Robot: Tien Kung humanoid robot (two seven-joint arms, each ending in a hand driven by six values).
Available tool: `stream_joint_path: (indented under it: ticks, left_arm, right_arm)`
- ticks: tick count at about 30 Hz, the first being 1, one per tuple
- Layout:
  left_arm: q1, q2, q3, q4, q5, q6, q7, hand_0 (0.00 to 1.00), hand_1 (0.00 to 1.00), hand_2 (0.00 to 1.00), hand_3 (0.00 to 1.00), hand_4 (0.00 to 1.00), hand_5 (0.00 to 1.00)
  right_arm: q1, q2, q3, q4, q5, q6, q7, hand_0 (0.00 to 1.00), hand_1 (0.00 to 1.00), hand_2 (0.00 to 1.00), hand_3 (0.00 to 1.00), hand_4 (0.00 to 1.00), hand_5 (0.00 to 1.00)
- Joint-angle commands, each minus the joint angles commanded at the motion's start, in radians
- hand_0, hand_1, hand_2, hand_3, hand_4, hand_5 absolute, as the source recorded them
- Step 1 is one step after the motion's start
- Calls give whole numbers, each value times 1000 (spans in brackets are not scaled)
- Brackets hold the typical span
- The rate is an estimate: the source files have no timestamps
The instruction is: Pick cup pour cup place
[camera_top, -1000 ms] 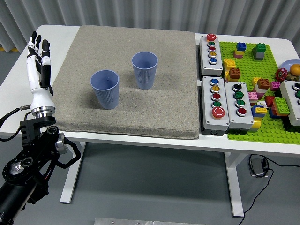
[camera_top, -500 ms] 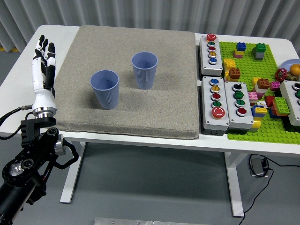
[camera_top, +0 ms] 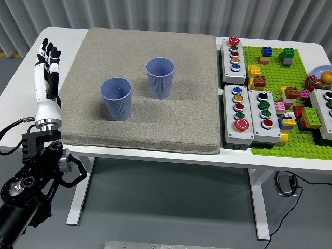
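Note:
Two blue ribbed cups stand upright on the grey mat: the near cup at centre left and the far cup a little behind and to its right. My left hand is raised at the table's left edge, well left of the near cup. Its white and black fingers are stretched straight and hold nothing. The right arm does not show.
Three grey button boxes lie right of the mat. Beyond them a green baseplate carries several coloured bricks. Another button box sits at the right edge.
My left hand has shifted slightly right and down along the table's left edge, still open. The cups have not moved.

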Motion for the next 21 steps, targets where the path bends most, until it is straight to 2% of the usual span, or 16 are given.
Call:
stream_joint_path:
  ticks: [21]
  left_arm:
    - [4,3,-6,-17,-6,-5,-5,892,877,998,998,734,998]
  right_arm:
    - [-2,1,-2,0,0,-1,0,692,660,604,594,2,229]
